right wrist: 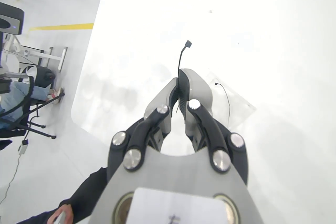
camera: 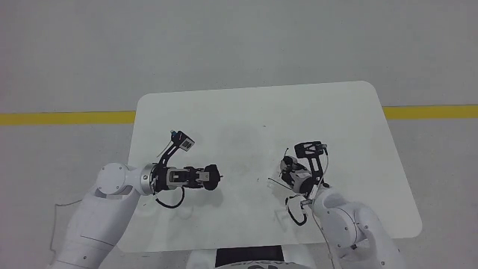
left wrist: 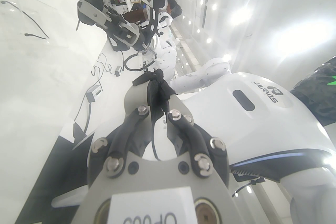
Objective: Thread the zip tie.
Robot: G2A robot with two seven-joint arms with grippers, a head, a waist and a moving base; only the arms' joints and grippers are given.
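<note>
I log the right gripper [right wrist: 179, 81] at lower right of the top view, jaws pinching the zip tie [right wrist: 181, 58] above the desk [right wrist: 147, 25]. The left gripper [left wrist: 155, 80] is at lower left, jaws pressed together.

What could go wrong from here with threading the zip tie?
The zip tie is thin and sticks out beyond the right gripper, so its head may bend away or twist in the grip. A spare zip tie on the clear sheet lies close beside that gripper and might be dragged along.
</note>
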